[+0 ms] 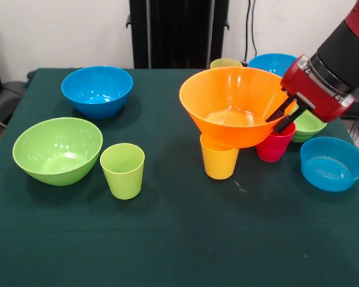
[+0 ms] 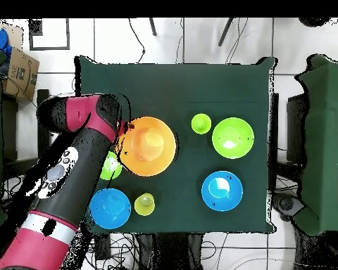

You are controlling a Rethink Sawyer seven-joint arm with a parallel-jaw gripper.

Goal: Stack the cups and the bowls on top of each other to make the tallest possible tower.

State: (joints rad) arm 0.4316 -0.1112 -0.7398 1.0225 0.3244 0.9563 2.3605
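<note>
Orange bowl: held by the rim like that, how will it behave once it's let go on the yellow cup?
The orange bowl looks rigid and light, since a one-sided rim pinch by the end effector carries it unbent. Glossy plastic may slip. Far wider than the yellow cup under it and tilted, it would probably tip.

One camera faces across the table; another looks straight down on it.

Dark green tablecloth over the whole table, spreading beneath and to every side of the jaws. White wall behind them. Black upright panel behind, off to one side. Cardboard box on the white tiled floor, well apart from the jaws.
</note>
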